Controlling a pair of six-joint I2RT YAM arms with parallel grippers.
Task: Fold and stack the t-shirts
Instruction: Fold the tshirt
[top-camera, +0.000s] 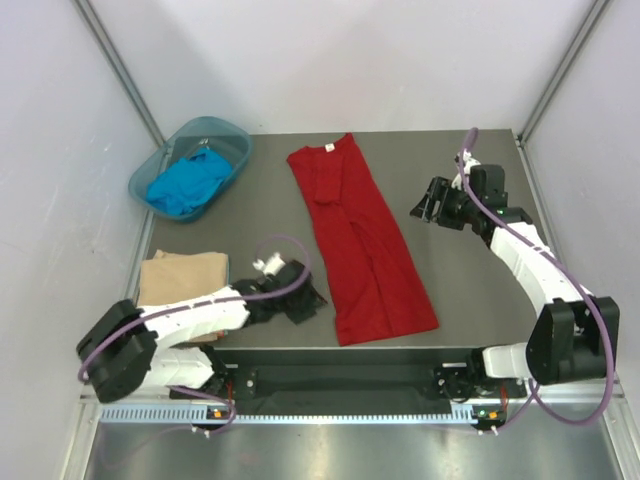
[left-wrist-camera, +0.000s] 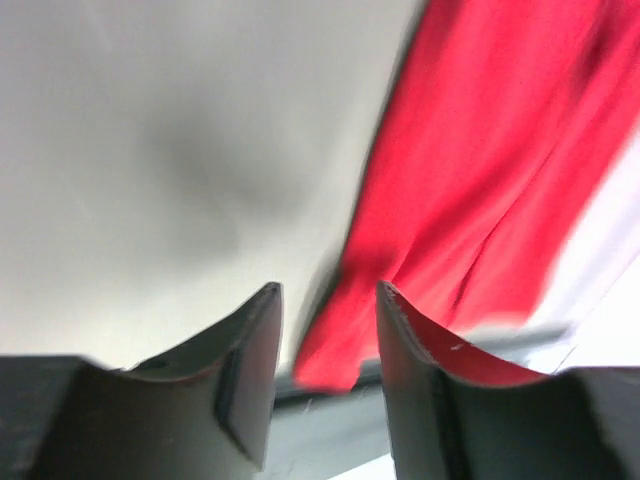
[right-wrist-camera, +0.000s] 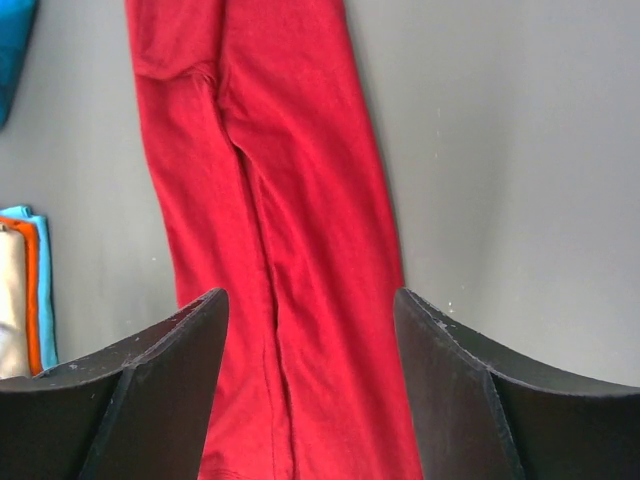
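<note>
the red shirt (top-camera: 360, 240) lies in the middle of the table (top-camera: 470, 290) as a long narrow strip, neck end far from me, hem end at my edge; both sides look folded in, so i judge the lengthwise fold done and the crosswise fold the step in hand; the tan shirt (top-camera: 180, 275) sits folded at the near left, which i take as the start of the stack; the blue shirt (top-camera: 185, 185) is bunched in the basin (top-camera: 238, 140) at the far left, not yet dealt with by the look of it; my left claw (top-camera: 305, 300) is low over the table just beside the near left corner of the red strip; its wrist view shows the fingers (left-wrist-camera: 250, 350) parted with nothing between them and the cloth corner just ahead of the gap; my right claw (top-camera: 425, 203) is off to the right of the strip, apart from it, level with the neck half; it is released too, jaws wide and empty, looking down on the red cloth; next i reckon each claw needs a corner of the same end, most likely the hem; the left one has only to ease forward onto its corner and pinch; the right has to come across to the other hem corner; then both lift together and carry that end over to the neck; the cloth looks thin and limp, so a shallow pinch may take only one layer and undo the side fold
</note>
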